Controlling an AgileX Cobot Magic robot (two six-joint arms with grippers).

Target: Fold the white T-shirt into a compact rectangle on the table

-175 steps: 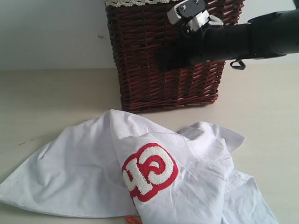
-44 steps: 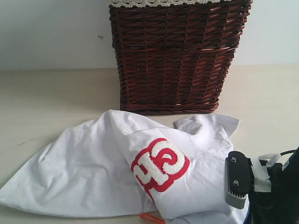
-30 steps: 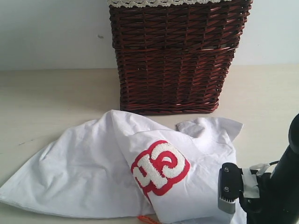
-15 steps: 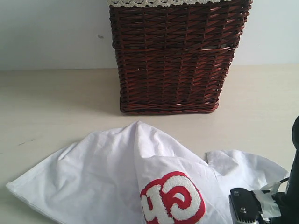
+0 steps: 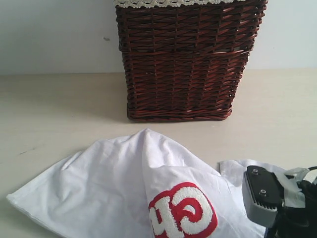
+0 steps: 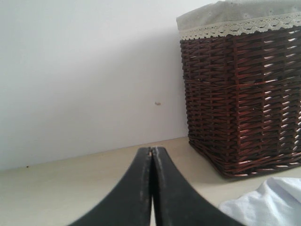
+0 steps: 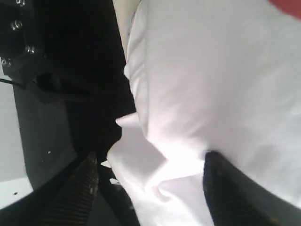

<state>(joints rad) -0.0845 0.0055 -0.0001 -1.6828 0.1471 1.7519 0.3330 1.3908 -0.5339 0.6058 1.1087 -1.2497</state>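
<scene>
The white T-shirt (image 5: 114, 188) lies crumpled on the table (image 5: 54, 109), its red patch (image 5: 183, 212) with white fuzzy letters near the front edge. At the lower right, the grey wrist block (image 5: 262, 198) of my right arm sits over the shirt's right side. My right gripper (image 7: 150, 188) is open, its fingers (image 7: 80, 188) wide apart with a fold of the white T-shirt (image 7: 202, 84) lying between them. My left gripper (image 6: 152, 151) is shut and empty above the table (image 6: 70, 183), and a corner of the shirt (image 6: 268, 202) shows beside it. The orange neck tag is out of view.
A dark brown wicker basket (image 5: 185, 59) with cream lace trim stands at the back, just behind the shirt. It also shows as the basket (image 6: 244, 94) in the left wrist view. A pale wall (image 5: 54, 34) rises behind the table.
Since a second ago the shirt has been dragged toward the front edge, and the red patch now sits lower. In the last half second the right wrist block rose slightly; the shirt stayed still.
</scene>
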